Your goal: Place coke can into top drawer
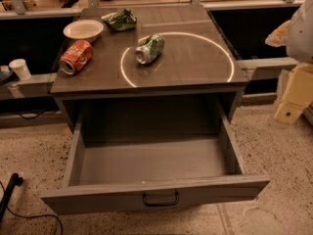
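The coke can [76, 57] lies on its side at about 9 o'clock on the tabletop [195, 65], close to the left edge, with one silver end facing the front. Just behind it, at 10 o'clock, sits a shallow white bowl [83, 30], and a crumpled green bag [120, 19] lies at 11 o'clock. Near the middle a green-and-silver can [149, 48] lies tipped over on the left arc of a bright ring of light [222, 48].

Below, the top drawer [98, 200] is pulled out wide towards 6 o'clock, its dark handle [160, 199] at the centre of the front panel.

The gripper [293, 97] hangs out at 3 o'clock, beyond the tabletop's right edge and well apart from the coke can. Its jaws stand wide open.
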